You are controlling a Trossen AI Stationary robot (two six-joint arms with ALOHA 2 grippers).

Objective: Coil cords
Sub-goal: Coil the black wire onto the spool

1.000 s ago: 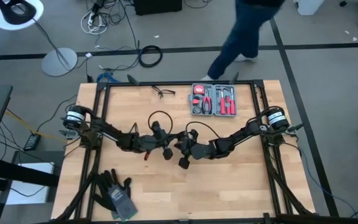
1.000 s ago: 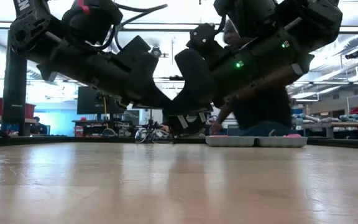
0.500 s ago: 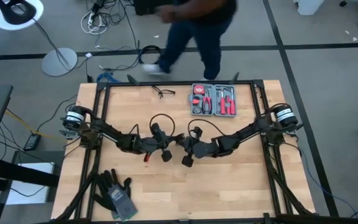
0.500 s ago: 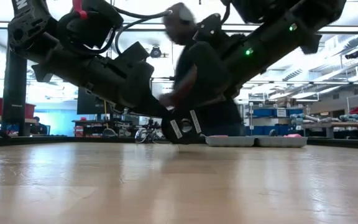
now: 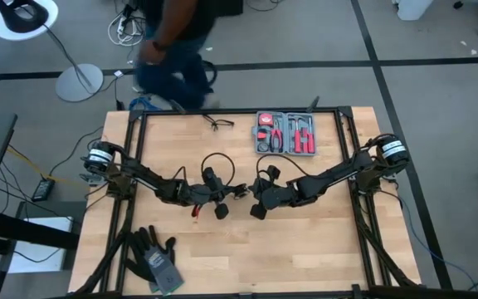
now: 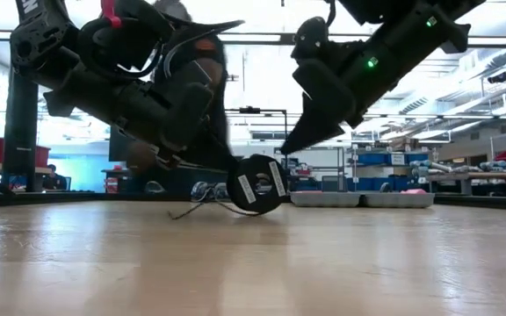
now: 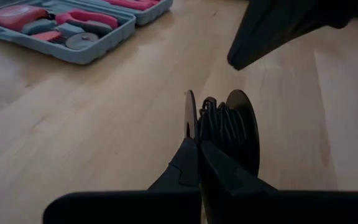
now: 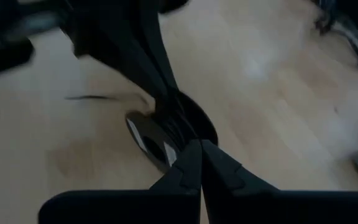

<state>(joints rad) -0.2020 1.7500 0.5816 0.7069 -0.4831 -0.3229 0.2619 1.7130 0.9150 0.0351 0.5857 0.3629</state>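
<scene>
Fingers of the left gripper (image 7: 199,144) are pinching the spool (image 6: 256,183) that holds the cords (image 7: 224,124), resting it on the table (image 5: 305,241) mid-centre. Right gripper (image 6: 292,145), closed and empty, is hovering just beside. Most of the cable is looking wound; a loose tail (image 6: 191,209) is remaining.

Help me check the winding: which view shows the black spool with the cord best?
The left wrist view: the spool sits close, cord turns visible between its discs, clamped by the left gripper. The low view shows one labelled face, the right wrist view a blurred edge, the high view only a speck.
</scene>
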